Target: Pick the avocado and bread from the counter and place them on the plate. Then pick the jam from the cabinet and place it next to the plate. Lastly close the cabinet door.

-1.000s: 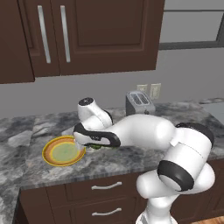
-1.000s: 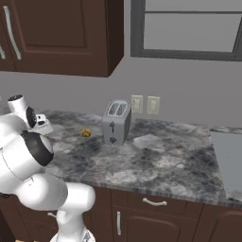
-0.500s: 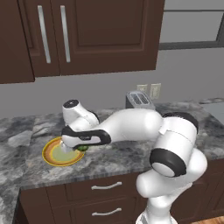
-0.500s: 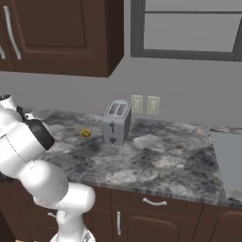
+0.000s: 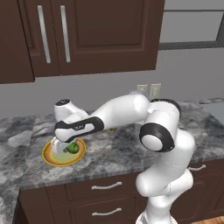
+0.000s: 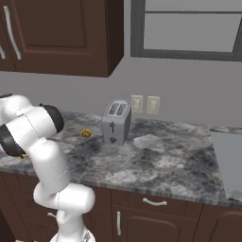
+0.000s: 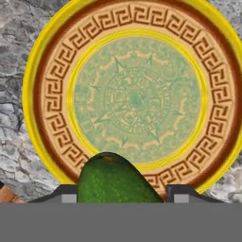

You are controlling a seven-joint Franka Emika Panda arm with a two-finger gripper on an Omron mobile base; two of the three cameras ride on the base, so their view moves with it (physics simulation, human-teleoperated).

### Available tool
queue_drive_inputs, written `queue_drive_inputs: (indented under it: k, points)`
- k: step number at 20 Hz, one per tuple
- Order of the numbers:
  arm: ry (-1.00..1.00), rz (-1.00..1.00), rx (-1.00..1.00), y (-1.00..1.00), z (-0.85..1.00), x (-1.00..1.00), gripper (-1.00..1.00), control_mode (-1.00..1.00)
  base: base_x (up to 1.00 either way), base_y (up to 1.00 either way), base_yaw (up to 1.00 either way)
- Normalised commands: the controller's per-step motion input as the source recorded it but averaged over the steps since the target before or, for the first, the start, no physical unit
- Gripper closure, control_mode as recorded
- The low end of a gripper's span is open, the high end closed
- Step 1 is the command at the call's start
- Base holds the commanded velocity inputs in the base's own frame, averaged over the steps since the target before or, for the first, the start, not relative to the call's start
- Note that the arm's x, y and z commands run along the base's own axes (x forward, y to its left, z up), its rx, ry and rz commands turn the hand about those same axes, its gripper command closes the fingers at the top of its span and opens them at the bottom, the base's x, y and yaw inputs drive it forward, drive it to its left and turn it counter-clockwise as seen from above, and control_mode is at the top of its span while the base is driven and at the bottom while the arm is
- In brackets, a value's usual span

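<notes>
You are looking at a simulated kitchen: a grey marbled stone counter over dark brown drawers, with a dark brown wooden wall cabinet above it, its panelled doors shut behind long silver bar handles.

In the left base view your white arm reaches out to the left, and the gripper hangs low over the round plate, the one with an orange-yellow rim and pale green centre, which lies flat on the counter. The jaws are closed on the small, dark green, glossy avocado. In the hand view that avocado sits between the two finger tips at the bottom, over the near rim of the plate, whose patterned centre lies bare beyond it. You cannot quite tell from these angles whether the fruit touches the plate or is held just above it.

In the right base view the small golden-brown bread lies on the counter just beside a silver two-slot toaster, which stands near the wall under two pale outlet plates.
</notes>
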Motion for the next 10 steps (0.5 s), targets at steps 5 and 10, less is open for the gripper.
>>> queue_drive_inputs:
  k: [5, 10]
  points:
    - [0.10, 0.00, 0.00, 0.41, -0.22, 0.10, 1.00, -1.00, 0.00, 0.00, 0.00]
    - [0.04, 0.00, -0.01, 0.20, -0.26, 0.00, 1.00, -1.00, 0.00, 0.00, 0.00]
